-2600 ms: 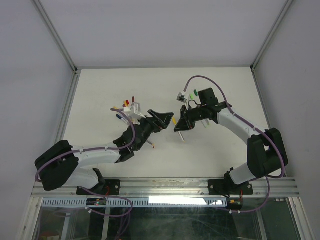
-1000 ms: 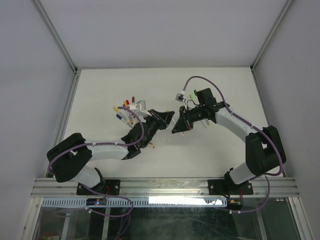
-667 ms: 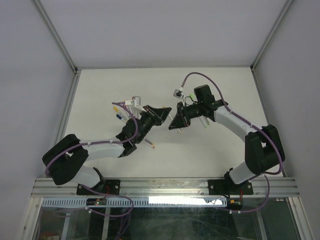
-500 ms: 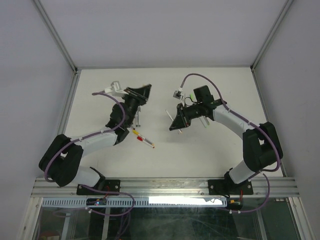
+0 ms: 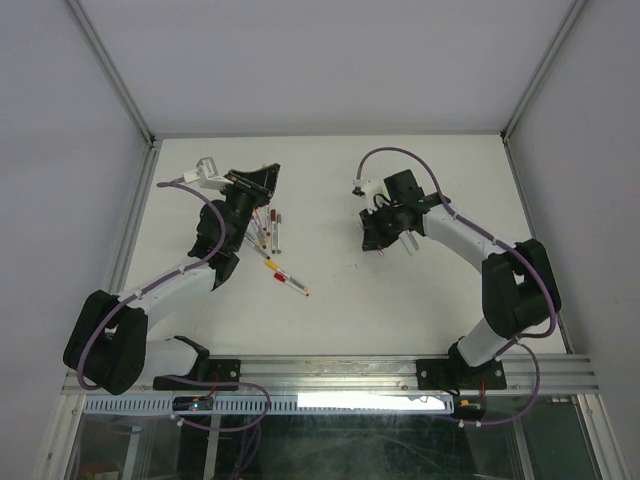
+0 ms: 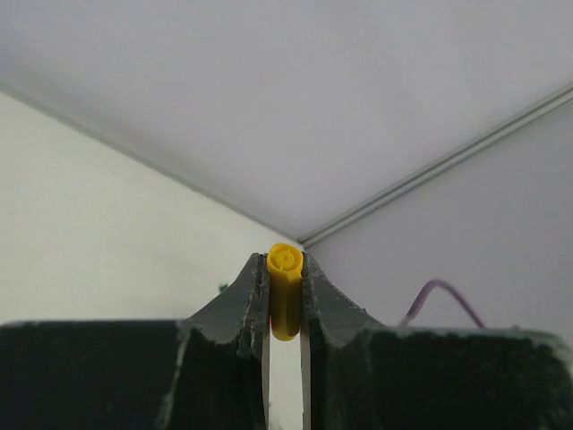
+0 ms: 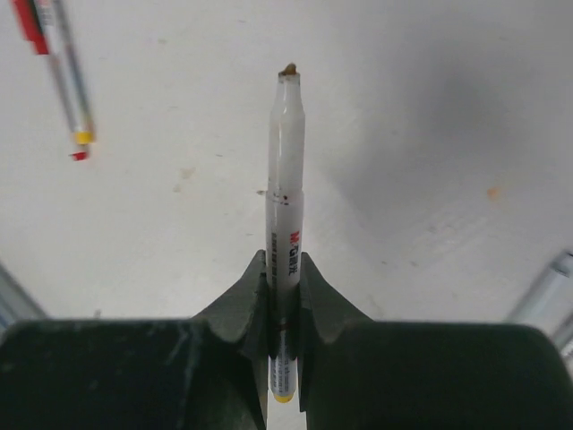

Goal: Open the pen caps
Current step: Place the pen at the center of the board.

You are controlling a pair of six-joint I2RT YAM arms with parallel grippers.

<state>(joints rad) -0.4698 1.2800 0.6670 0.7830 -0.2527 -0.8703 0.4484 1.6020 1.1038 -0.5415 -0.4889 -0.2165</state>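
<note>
In the left wrist view a small yellow pen cap (image 6: pixel 285 296) stands end-on between the jaws of my left gripper (image 6: pixel 285 266), which is shut on it and raised over the table's far left (image 5: pixel 262 178). My right gripper (image 7: pixel 285 269) is shut on a white pen barrel (image 7: pixel 286 161) whose bare brownish tip (image 7: pixel 287 69) points away to the back. From above, that gripper (image 5: pixel 373 238) sits right of centre. Several pens with coloured caps (image 5: pixel 268 228) lie below the left gripper. Nearer the front lies a red-capped one (image 5: pixel 290 283).
A pen with red and yellow ends (image 7: pixel 64 81) lies at the upper left of the right wrist view, and a grey barrel (image 7: pixel 546 296) at its right edge. Another white pen (image 5: pixel 407 243) lies beside the right gripper. The table's metal rail (image 5: pixel 330 372) runs along the near edge.
The two grippers were close together at the centre. My left arm has swung away to the far left with the yellow cap. The right gripper keeps the barrel and has lowered it.
</note>
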